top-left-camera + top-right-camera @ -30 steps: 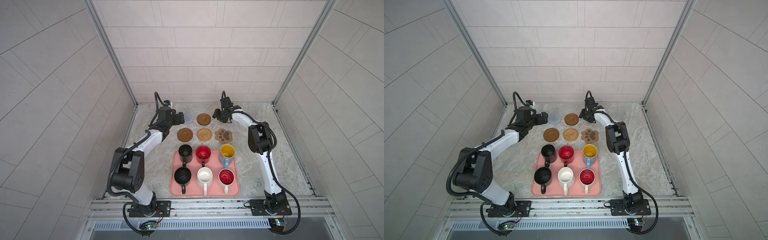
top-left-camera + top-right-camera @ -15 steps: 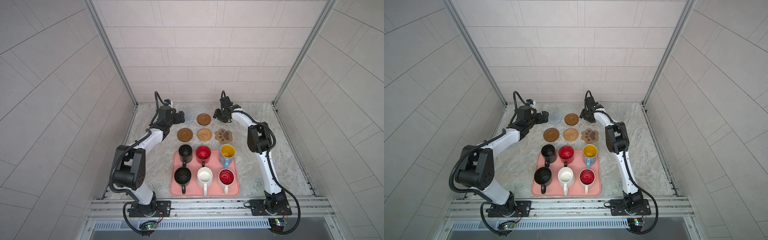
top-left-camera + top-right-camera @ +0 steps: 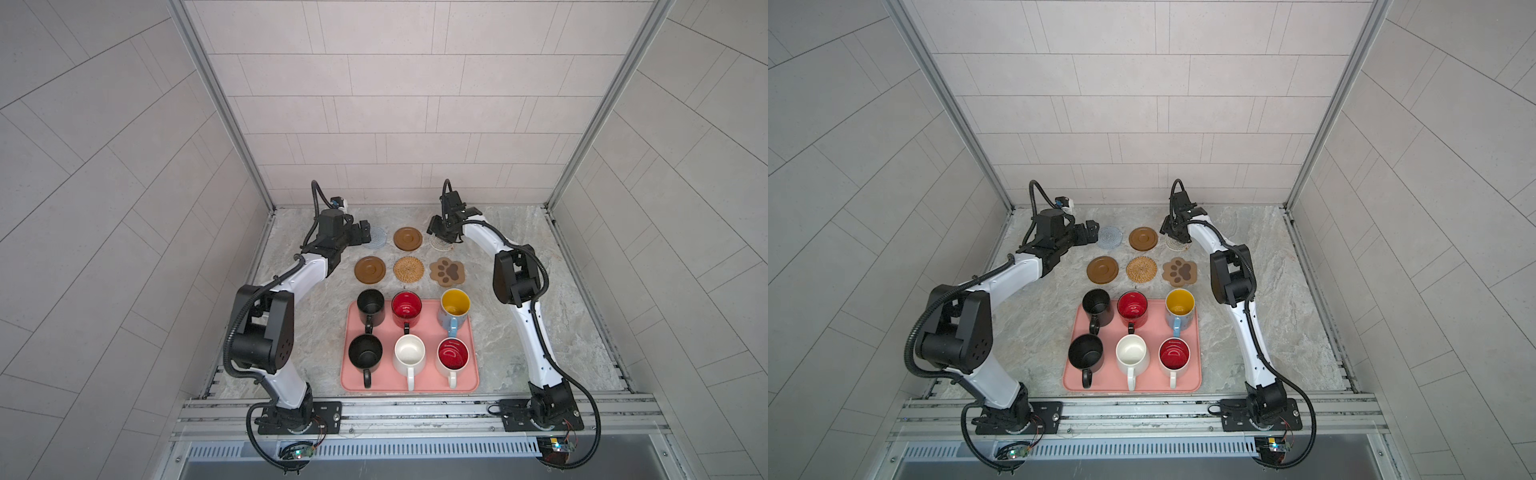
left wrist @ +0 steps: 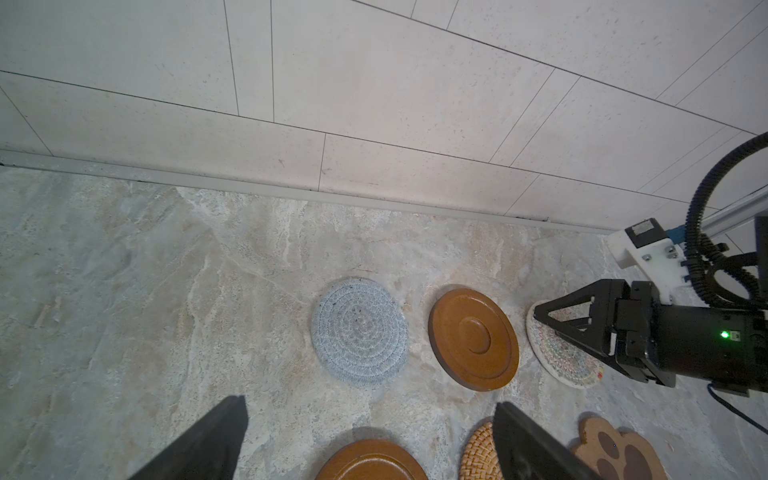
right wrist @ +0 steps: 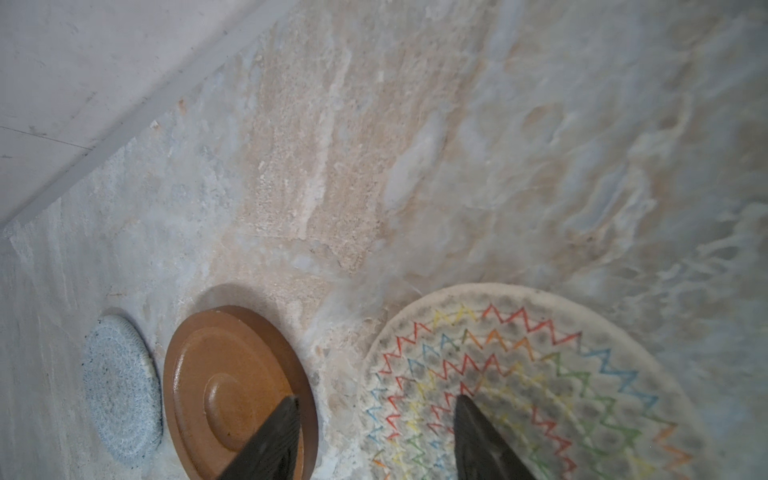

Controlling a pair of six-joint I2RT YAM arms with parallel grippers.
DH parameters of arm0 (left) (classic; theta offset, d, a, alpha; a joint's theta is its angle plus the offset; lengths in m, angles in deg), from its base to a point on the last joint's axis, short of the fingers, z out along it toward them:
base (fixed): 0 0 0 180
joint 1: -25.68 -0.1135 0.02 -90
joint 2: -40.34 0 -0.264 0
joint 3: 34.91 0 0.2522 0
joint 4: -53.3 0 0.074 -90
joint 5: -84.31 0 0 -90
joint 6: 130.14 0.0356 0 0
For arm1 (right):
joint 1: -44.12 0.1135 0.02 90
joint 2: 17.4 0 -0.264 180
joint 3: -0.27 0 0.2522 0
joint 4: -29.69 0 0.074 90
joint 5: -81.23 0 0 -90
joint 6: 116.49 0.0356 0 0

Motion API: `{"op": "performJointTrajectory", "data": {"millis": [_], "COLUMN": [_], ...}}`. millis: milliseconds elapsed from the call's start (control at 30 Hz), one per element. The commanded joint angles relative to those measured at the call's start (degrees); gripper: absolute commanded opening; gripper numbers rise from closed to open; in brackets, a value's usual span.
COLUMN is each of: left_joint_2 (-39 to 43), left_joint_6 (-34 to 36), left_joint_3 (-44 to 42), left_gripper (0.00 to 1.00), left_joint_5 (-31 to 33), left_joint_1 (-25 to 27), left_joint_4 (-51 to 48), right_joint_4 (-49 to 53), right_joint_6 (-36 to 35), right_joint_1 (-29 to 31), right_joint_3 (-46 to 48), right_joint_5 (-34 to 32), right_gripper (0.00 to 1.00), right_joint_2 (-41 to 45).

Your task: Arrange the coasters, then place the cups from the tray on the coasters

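Coaster arranging is judged nearly done. The left pincer (image 4: 369, 405), spread wide and empty, is held just beside the grey-blue coaster (image 4: 359, 332); the right pincer (image 5: 376, 398), half spread, is poised over the edge of the whitish coaster (image 5: 561, 374). Six cups (image 3: 409, 353) are seen on the tray (image 3: 430, 332); one probably has to be gripped next

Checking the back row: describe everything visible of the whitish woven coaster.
The whitish coaster is a round, flat mat of coiled cord, flecked grey, with rainbow zigzag stitching in rings. It lies flat on the table at the right end of the back row, beside the brown disc with a gap between, and bears no cup. The right gripper, jaws apart, hangs over its edge nearest that disc; whether a fingertip touches it is unclear.
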Motion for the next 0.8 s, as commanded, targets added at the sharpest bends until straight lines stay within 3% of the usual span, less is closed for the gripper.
{"op": "performJointTrajectory", "data": {"millis": [0,767], "left_joint_2": [-0.18,2.18], "left_joint_6": [1.09,1.14], "left_joint_3": [1.71,0.88], "left_gripper": [1.00,1.00], "left_joint_5": [-0.40,-1.37], "left_joint_1": [-0.35,-0.34], "left_joint_4": [0.46,0.77], "right_joint_4": [2.91,2.76], "right_joint_6": [0.00,-1.13], "right_joint_1": [-0.24,-0.46], "right_joint_3": [-0.73,-4.07], "right_joint_5": [-0.56,1.16], "right_gripper": [0.61,0.61], "right_joint_2": [-2.35,3.54]}}
